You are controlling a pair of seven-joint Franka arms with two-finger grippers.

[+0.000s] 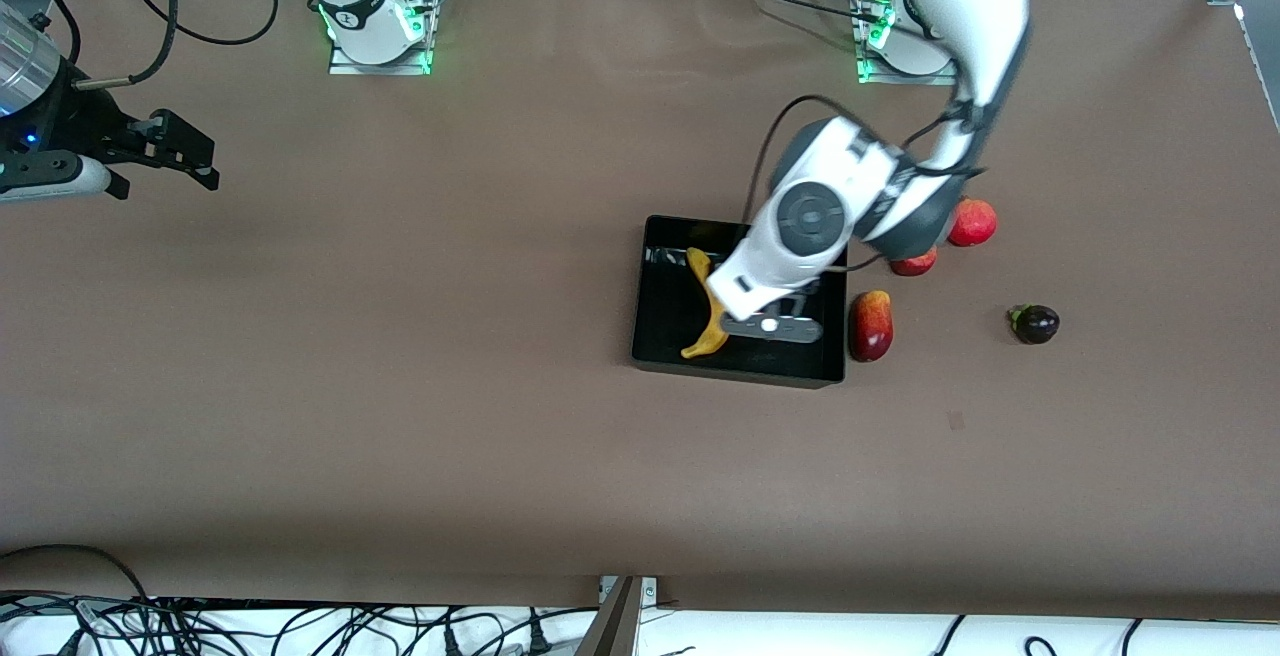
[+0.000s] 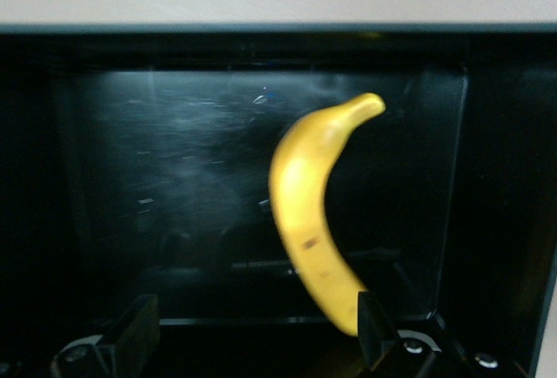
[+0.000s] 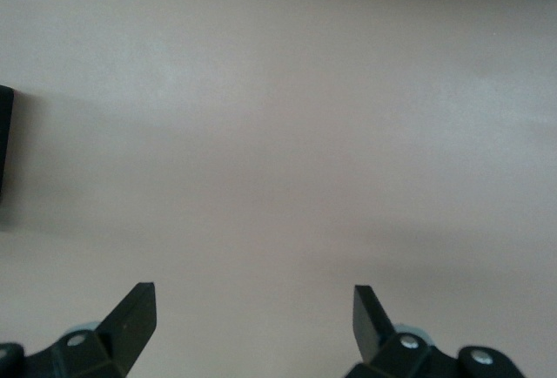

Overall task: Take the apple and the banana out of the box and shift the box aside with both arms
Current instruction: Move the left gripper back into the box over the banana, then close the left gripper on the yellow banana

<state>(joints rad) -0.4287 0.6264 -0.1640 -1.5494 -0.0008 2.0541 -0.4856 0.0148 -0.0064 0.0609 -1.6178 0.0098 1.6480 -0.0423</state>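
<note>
Yellow banana (image 2: 313,221) alone is seen in the black box (image 1: 660,336) — the apple (image 1: 913,263) is already set on the counter (image 1: 400,416) beside it. Left gripper (image 2: 252,343) is held over the box, fingers open; a descent and closure are called for. Right gripper (image 3: 252,326) — open — is kept waiting.

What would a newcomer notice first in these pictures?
The yellow banana in the black box mid-table, with the left tool open over it. Red fruits lie beside the box toward the left arm's end. The right tool waits open over bare table.
</note>
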